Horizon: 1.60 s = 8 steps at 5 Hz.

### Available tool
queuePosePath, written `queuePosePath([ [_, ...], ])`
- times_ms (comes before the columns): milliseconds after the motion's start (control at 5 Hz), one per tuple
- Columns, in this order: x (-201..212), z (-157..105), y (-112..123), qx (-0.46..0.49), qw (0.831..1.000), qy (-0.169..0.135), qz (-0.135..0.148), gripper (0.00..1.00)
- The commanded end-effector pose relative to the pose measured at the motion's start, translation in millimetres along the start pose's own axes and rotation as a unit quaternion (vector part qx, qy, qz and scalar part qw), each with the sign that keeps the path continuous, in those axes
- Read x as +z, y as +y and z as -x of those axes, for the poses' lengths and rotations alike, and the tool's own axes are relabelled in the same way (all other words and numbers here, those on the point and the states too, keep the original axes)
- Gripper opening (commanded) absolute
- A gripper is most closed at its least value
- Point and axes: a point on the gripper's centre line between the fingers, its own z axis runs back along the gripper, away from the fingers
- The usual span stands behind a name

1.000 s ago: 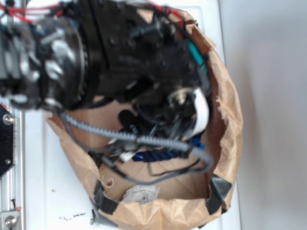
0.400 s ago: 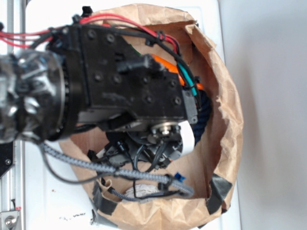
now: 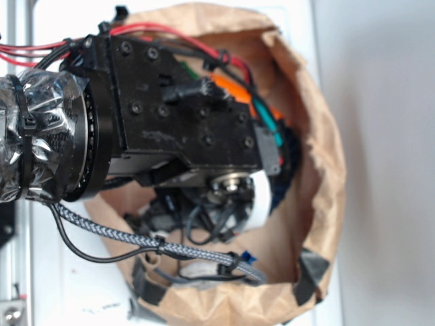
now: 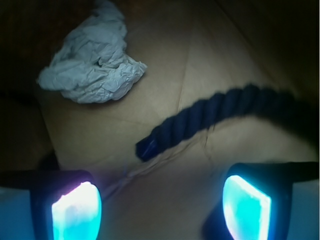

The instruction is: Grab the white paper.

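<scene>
The white paper is a crumpled off-white wad lying on the brown floor of the paper bag, at the upper left of the wrist view. In the exterior view only a sliver of the white paper shows under the cables near the bag's front wall. My gripper is open, its two glowing cyan pads wide apart at the bottom of the wrist view with nothing between them. It hangs over the bag floor, short of the wad and to its right. In the exterior view the fingers are hidden under the arm.
A dark blue rope lies across the bag floor between the gripper and the wad's right side. The brown paper bag walls surround the arm. A grey braided cable hangs over the bag's front.
The arm has dropped deeper into the bag and shifted toward its front, and now covers most of the bag floor and nearly all of the paper wad in the exterior view.
</scene>
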Motion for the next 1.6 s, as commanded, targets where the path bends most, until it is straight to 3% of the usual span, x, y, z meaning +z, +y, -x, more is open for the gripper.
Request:
queuePosePath([
  [0, 16, -17, -12, -0.186, 0.981, -0.047, -0.028, 1.0],
  [200, 2, -22, -13, -0.26, 0.962, -0.085, -0.021, 1.0],
  [400, -8, -33, -19, -0.269, 0.956, -0.113, 0.004, 1.0],
  [800, -21, -54, -32, -0.282, 0.938, -0.168, 0.113, 1.0],
  [1200, -20, -54, -56, -0.33, 0.906, -0.233, 0.123, 1.0],
  [1400, -1, -39, -60, -0.359, 0.89, -0.269, 0.081, 1.0],
])
